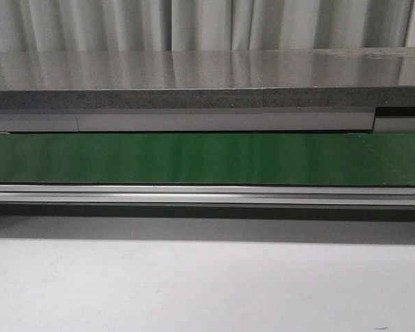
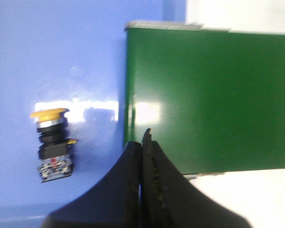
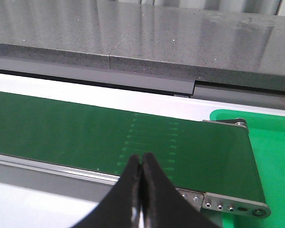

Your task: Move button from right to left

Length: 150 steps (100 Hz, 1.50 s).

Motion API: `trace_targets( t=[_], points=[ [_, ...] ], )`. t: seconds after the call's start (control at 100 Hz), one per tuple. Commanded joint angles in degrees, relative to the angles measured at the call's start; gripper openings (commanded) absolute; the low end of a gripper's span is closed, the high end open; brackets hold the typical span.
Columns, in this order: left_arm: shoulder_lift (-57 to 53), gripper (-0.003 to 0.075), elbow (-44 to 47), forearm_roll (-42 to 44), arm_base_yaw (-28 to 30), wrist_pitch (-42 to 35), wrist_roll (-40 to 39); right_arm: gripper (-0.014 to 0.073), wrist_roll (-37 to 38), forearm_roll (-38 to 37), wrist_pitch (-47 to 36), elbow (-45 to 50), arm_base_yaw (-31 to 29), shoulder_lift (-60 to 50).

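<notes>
The button [image 2: 53, 145] shows only in the left wrist view: a yellow-orange cap on a black body, lying on its side on a blue surface [image 2: 52, 57] beside the end of the green belt [image 2: 204, 95]. My left gripper [image 2: 143, 140] is shut and empty, its tips over the belt's end edge, apart from the button. My right gripper [image 3: 142, 161] is shut and empty, over the near edge of the green belt [image 3: 85, 128]. Neither gripper nor the button shows in the front view, where the belt [image 1: 207, 158] runs across.
A grey stone-like shelf [image 1: 194, 79] runs behind the belt. A metal rail [image 1: 207, 195] fronts it. A bright green tray [image 3: 275, 142] lies past the belt's right end. White tabletop [image 1: 207, 283] lies in front.
</notes>
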Motion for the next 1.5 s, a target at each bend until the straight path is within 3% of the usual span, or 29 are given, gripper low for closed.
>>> trace_targets(
  t=[0.0, 0.15, 0.48, 0.69, 1.49],
  points=[
    [-6.0, -0.002, -1.6, -6.0, -0.7, -0.8, -0.5, -0.0066, -0.4, 0.7, -4.4, -1.4, 0.2, 0.4],
    [-11.7, -0.002, -1.6, -6.5, -5.7, -2.7, -0.4, -0.0066, -0.4, 0.7, -4.3, -1.4, 0.2, 0.4],
    [-20.6, -0.002, -1.5, -6.5, -22.6, -8.9, -0.6, -0.0066, -0.4, 0.7, -4.3, -1.4, 0.2, 0.4],
    [-24.1, -0.002, 0.0, -6.6, -29.2, -12.6, -3.2, -0.0066, -0.4, 0.7, -4.3, -1.4, 0.2, 0.4],
    [-46.2, -0.002, 32.3, -5.7, -31.4, -35.7, -5.1, -0.0066, -0.4, 0.7, -4.3, -1.4, 0.2, 0.4]
  ],
)
